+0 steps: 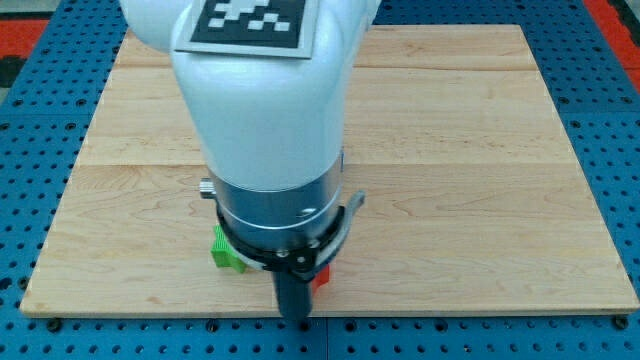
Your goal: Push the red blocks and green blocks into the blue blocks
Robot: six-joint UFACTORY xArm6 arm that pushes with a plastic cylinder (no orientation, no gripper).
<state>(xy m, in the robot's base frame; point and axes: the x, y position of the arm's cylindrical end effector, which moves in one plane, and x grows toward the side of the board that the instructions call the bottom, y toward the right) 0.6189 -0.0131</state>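
A green block (pixel 227 251) shows at the bottom centre of the wooden board (pixel 450 200), partly hidden under my arm. A small part of a red block (pixel 321 276) shows just to the right of my rod. My tip (pixel 295 320) is at the board's bottom edge, below and between these two blocks. No blue block is visible; the arm's large white body (pixel 265 110) hides the middle of the board. The blocks' shapes cannot be made out.
The board lies on a blue perforated table (pixel 40 150). A black-and-white marker (pixel 250 25) sits on top of the arm.
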